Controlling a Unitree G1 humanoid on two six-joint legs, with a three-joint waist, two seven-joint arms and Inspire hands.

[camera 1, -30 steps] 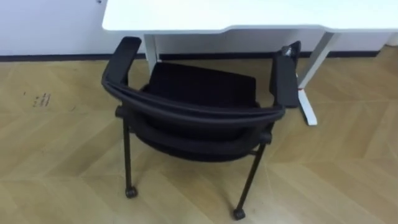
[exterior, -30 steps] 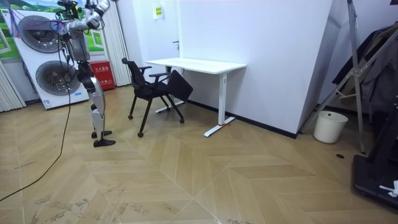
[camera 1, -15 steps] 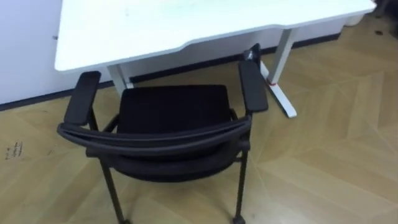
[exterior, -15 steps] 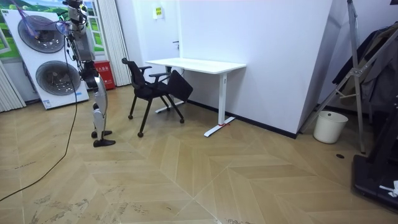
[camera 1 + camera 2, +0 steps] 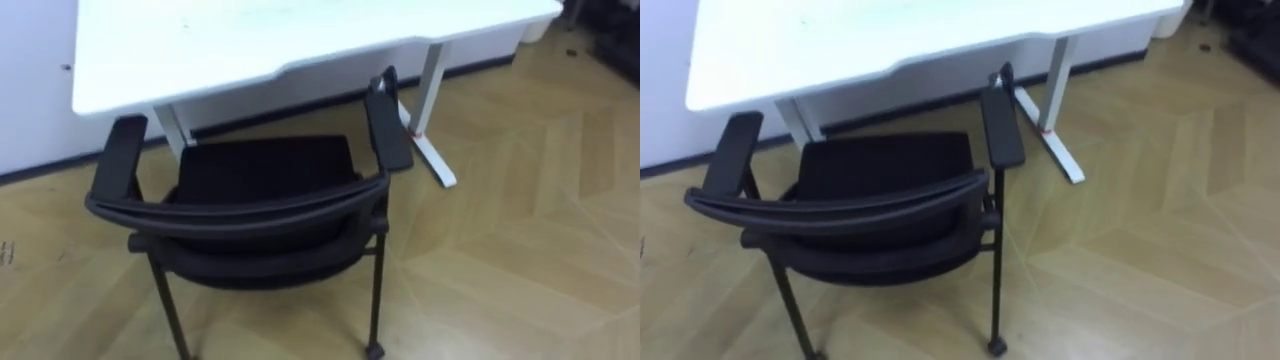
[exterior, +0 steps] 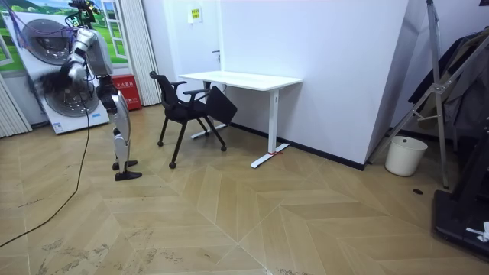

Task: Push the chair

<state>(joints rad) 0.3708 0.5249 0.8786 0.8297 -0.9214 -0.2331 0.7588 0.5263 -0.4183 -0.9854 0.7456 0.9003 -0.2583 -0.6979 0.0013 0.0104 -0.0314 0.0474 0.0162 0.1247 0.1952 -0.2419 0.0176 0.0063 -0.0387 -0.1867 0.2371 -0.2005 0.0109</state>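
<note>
A black chair (image 5: 262,172) on castors stands on the wood floor with its seat facing a white desk (image 5: 250,40). Its curved backrest (image 5: 240,212) is nearest to me and its two armrests point toward the desk. In the right eye view the chair (image 5: 880,168) sits left of centre. In the room view I stand a step behind the chair (image 6: 183,107), on the room view's left, upright and facing it. One arm (image 6: 57,76) swings out behind me as a dark blur. No hand touches the chair.
The desk (image 6: 244,79) stands against a white wall on white legs (image 5: 432,125). Stacked washing machines (image 6: 50,92) and a red box (image 6: 122,92) are behind me. A white bin (image 6: 405,155) and a metal rack (image 6: 447,92) stand far on the room view's right.
The eye view has swung, so the chair now appears squarer and further left. In the room view my raised arm has come down and swung back. The chair has not moved.
</note>
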